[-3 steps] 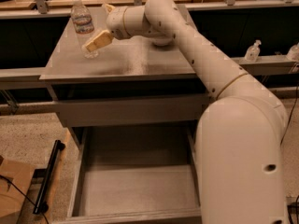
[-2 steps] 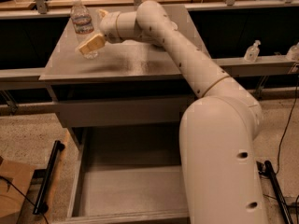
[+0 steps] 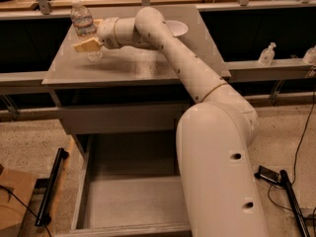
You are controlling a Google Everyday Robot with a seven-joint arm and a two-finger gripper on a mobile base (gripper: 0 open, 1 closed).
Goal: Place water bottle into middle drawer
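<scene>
The water bottle [image 3: 82, 19], clear with a white cap and pale label, stands at the left of the grey cabinet top [image 3: 133, 65]. My gripper [image 3: 85, 34] reaches in from the right at label height, open, with one tan finger [image 3: 87, 45] in front of the bottle and the other behind it. The bottle's clear base shows below the near finger. The middle drawer [image 3: 128, 201] is pulled out below, with a flat bare floor and nothing in it; my arm covers its right part.
A white bowl [image 3: 176, 28] sits behind my arm on the cabinet top. A shut grey drawer front [image 3: 123, 118] is above the open one. Pump bottles [image 3: 267, 54] stand on the right ledge. A black bar [image 3: 51, 186], cardboard [image 3: 12, 201] and cables [image 3: 296, 196] lie on the floor.
My arm has swung left across the cabinet top and the gripper has gone from beside the bottle to around it. The bottle stays in about the same place.
</scene>
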